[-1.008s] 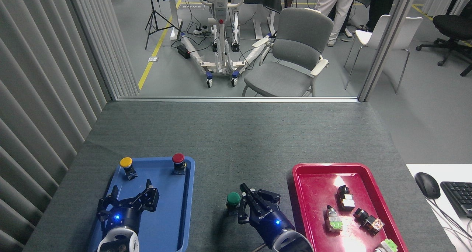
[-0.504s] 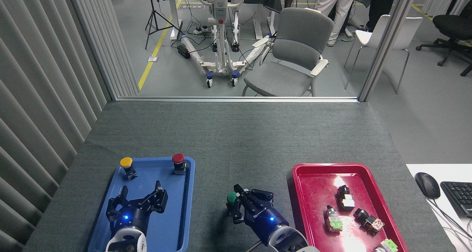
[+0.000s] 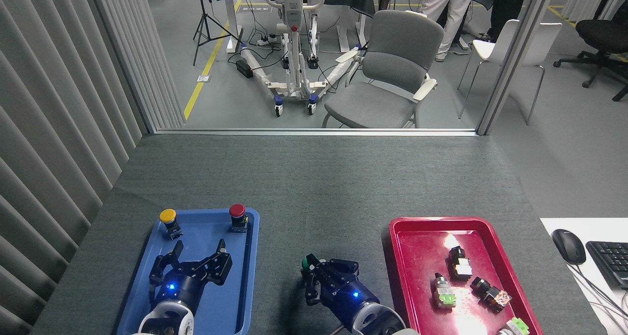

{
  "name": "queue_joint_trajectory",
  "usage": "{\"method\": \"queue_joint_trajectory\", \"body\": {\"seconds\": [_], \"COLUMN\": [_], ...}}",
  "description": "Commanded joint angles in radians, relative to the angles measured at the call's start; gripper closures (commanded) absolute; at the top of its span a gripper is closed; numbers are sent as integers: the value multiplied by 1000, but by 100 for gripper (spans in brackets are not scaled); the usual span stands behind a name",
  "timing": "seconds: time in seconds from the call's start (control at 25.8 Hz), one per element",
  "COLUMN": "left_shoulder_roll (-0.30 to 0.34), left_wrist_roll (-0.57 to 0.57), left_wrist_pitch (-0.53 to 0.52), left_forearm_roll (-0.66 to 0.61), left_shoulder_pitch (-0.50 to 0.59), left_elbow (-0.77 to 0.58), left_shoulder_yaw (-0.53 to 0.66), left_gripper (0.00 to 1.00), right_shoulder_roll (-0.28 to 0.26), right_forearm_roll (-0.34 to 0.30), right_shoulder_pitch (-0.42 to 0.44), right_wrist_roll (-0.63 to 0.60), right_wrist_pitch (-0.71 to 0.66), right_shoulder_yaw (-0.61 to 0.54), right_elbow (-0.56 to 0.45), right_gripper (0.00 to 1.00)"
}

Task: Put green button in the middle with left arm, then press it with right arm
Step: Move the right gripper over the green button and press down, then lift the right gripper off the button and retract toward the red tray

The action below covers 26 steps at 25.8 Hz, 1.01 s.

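- Since the green button is sitting on the bare counter strip between the blue tray and the red tray, near the counter's near edge, the placing step is looking done.
- Right gripper is lying right over the button, covering most of it; only a sliver of green cap is showing at its far-left side. Press step is looking underway, but whether the cap is actually going down cannot be told.
- Right fingers are bunched over the cap, closed.
- Left gripper is hovering over the blue tray's middle with fingers spread open, holding nothing, well apart from the green button.
- Yellow button and red button are standing at the blue tray's far corners, clear of the left gripper.
- Left to do, as judged: finish the press, lift the right gripper off.
- Room: the strip is narrow here, with the blue tray's rim close on the left and the red tray's rim on the right, so sideways moves are risking a rim bump.
- Far half of the counter is giving open room; straight up is also looking free.
- Small switch parts are lying inside the red tray, not in the way.
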Motion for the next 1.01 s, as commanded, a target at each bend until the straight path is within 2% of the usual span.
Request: {"method": "queue_joint_trajectory", "body": {"seconds": [0.0, 0.16, 0.35, 0.47, 0.62, 0.7, 0.81, 0.97], "left_shoulder_roll": [6, 6, -1, 3, 6, 4, -2, -2], "left_wrist_roll": [2, 2, 3, 3, 3, 3, 5, 3], "left_wrist_pitch": [-123, -142, -151, -163, -246, -263, -266, -286], "left_forearm_roll": [-1, -4, -6, -3, 0, 2, 0, 0], "left_shoulder_pitch": [-3, -2, -6, 1, -6, -8, -8, -8], "left_elbow": [6, 8, 12, 4, 9, 14, 11, 3], "left_shoulder_yaw": [3, 3, 3, 3, 4, 6, 6, 6], "left_gripper": [1, 1, 1, 0, 0, 0, 0, 0], "right_shoulder_roll": [1, 5, 7, 7, -1, -1, 2, 4], "right_forearm_roll": [0, -1, -3, -32, -100, -104, -104, -106], "right_shoulder_pitch": [-14, -22, -24, -24, -24, -22, -19, -17], "right_wrist_roll": [43, 104, 102, 95, 41, -3, -26, -33], "right_wrist_pitch": [-2, -4, -5, -5, 1, 8, 10, 70], "right_shoulder_yaw": [6, 3, 2, 2, 0, -7, -10, -15], "right_elbow": [18, 46, 43, 30, 24, 24, 23, 6], "right_gripper": [100, 100, 100, 100, 78, 68, 64, 40]}}
